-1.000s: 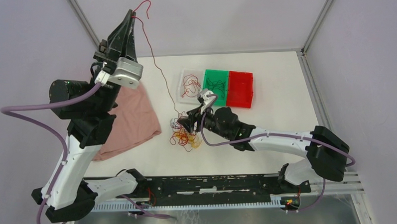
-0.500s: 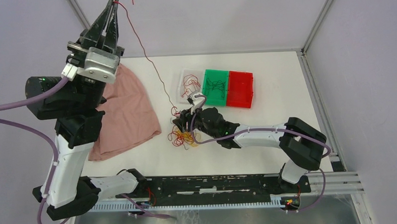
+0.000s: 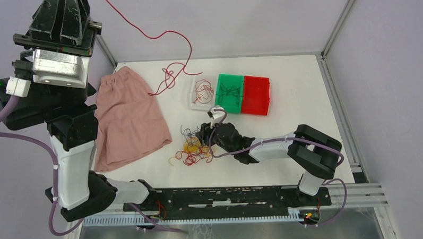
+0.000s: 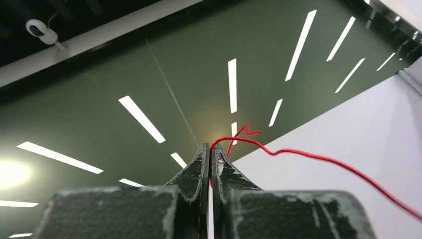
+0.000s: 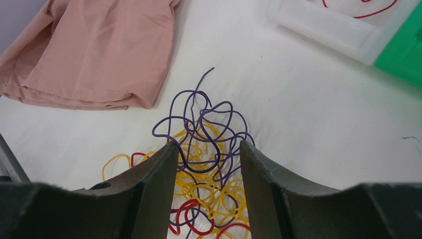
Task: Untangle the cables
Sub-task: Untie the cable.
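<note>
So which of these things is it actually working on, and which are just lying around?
In the job: the red cable, pinched in the left gripper; the tangle of cables, under the open right gripper; probably the clear tray, green tray and red tray, two already holding wires.
Just lying about: the pink cloth.

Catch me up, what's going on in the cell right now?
The left gripper is raised high and shut on one red cable. That cable hangs down to the table beside the pink cloth, apart from the other cables. The right gripper sits low over the tangle of purple, yellow and red cables. Its jaws are open with purple loops between them, and it grips nothing. One strand is out; the pile is not yet sorted.
</note>
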`<state>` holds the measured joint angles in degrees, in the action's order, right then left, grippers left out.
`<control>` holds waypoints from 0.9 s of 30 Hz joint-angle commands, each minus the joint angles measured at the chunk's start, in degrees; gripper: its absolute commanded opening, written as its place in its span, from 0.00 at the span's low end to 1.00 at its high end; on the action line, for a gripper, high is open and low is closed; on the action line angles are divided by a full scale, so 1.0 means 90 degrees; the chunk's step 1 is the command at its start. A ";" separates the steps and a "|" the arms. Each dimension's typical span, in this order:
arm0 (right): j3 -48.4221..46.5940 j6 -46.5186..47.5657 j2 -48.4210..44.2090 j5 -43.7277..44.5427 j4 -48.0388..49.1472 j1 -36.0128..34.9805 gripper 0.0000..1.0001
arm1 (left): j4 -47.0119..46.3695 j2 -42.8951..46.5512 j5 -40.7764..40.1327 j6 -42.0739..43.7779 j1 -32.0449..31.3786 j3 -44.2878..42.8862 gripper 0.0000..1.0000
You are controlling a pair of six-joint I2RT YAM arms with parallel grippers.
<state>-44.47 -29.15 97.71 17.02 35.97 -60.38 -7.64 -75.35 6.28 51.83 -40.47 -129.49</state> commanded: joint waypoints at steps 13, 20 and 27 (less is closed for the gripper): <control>-0.0003 0.0188 -0.1485 0.0210 -0.0216 -0.0023 0.67 | -0.0460 0.0681 0.0168 0.0308 0.0016 0.1333 0.03; -0.0524 0.0314 -0.2154 -0.0484 -0.0575 -0.0025 0.68 | -0.0422 0.0871 0.0096 0.0067 0.0017 0.1789 0.03; -0.0965 0.0038 -0.2240 -0.1270 -0.0494 -0.0031 0.68 | -0.0362 0.0963 0.0071 -0.0070 0.0019 0.2015 0.03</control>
<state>-49.08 -27.59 78.78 10.94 31.14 -60.38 -9.89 -67.88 7.62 53.67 -40.47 -111.96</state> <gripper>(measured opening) 0.681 0.047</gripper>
